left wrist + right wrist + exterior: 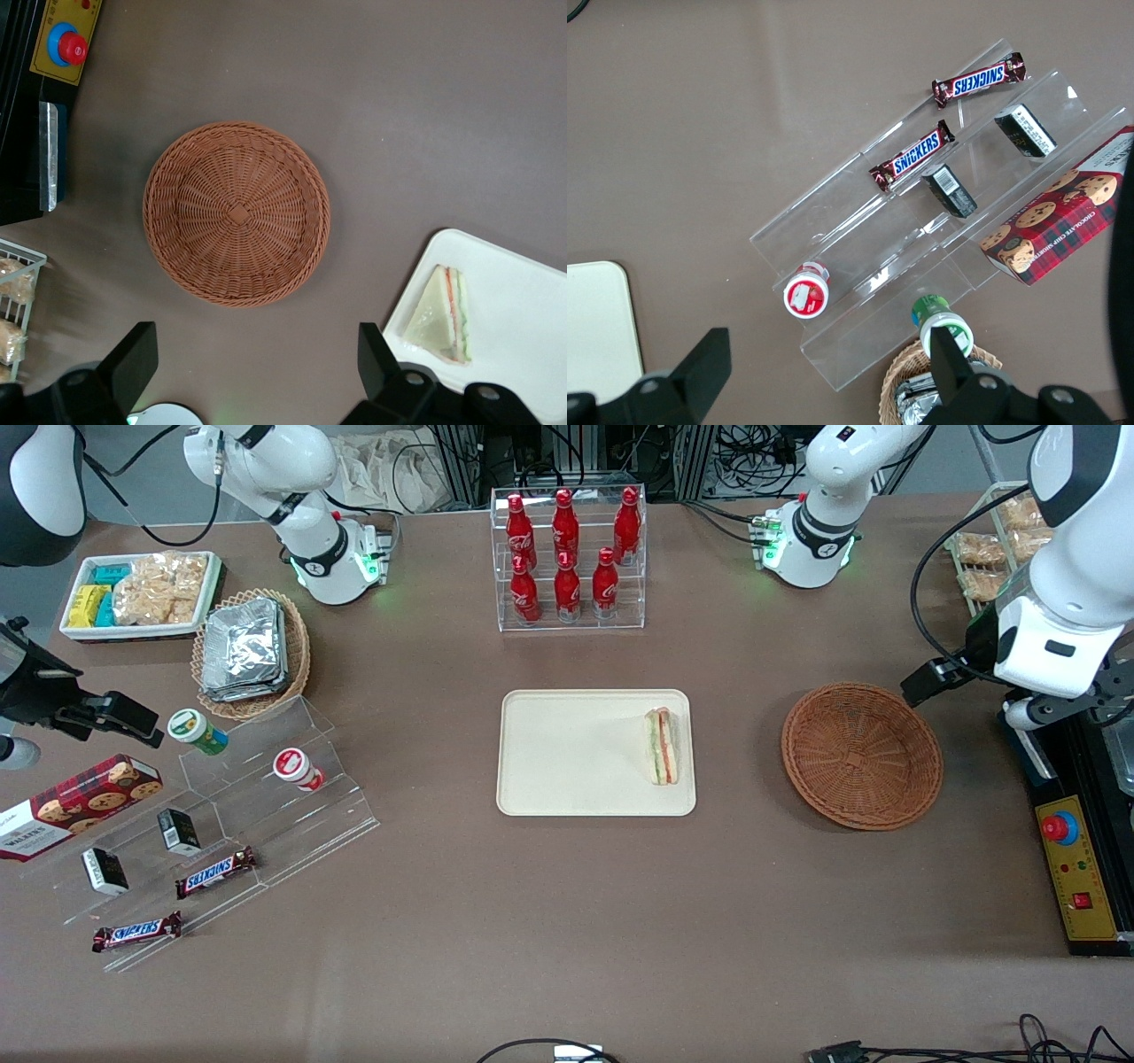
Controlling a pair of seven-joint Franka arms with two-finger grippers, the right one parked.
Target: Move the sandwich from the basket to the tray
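Front view: the tray (567, 762) at table centre carries the sandwich (661, 746) along the edge nearest the basket (861, 755), which holds nothing. The pincer (257, 372), fingers (133, 359) spread and holding nothing, hangs above the table just beside the basket.

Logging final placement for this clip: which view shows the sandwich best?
The front view: the sandwich lies whole on the tray, at its end nearest the empty basket. The left wrist view shows it too, beside one finger of the open claw, raised above the table near the basket. The right wrist view shows only a tray corner.
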